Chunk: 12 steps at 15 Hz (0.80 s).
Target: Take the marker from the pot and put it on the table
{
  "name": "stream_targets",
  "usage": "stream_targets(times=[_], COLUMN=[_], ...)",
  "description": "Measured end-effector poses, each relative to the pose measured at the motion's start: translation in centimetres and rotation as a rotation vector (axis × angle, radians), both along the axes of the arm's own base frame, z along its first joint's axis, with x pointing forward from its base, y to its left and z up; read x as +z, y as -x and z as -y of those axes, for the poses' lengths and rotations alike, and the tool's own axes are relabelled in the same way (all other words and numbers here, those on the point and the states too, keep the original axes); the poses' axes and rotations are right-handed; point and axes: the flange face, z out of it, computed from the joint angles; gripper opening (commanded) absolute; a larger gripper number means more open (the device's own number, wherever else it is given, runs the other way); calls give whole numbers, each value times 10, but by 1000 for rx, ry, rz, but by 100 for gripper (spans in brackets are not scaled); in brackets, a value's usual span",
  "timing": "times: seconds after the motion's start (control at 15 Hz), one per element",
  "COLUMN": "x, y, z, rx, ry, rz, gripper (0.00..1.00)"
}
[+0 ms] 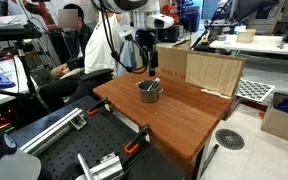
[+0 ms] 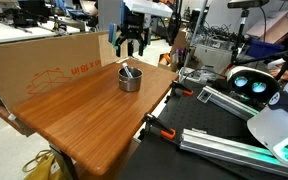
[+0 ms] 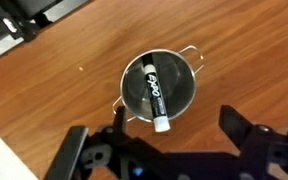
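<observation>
Hand (image 3: 159,150) open, empty, hovering directly above steel pot (image 3: 189,85). Expo marker (image 3: 152,92) lying slantwise inside pot, below hand, untouched. Task barely begun: descent, grasp, lift and placement on wooden tabletop (image 3: 54,95) all remain.

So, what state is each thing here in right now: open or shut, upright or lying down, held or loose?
marker: lying slanted inside the pot, not held.
pot: upright on the table, uncovered.
end effector: open, hovering above the pot, holding nothing.
cardboard sheet: standing upright along the table's edge.
</observation>
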Motion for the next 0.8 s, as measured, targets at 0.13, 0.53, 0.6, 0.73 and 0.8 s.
stream_targets(times=[0.13, 0.53, 0.6, 0.73, 0.8], x=[-6, -32, -36, -42, -43], y=[-6, -21, -23, -26, -28], z=[6, 8, 6, 2, 1], rx=[-17, -36, -35, -35, -36], ry=[22, 83, 91, 98, 100], rz=[-7, -39, -43, -48, -50], gripper=[100, 100, 100, 100, 86])
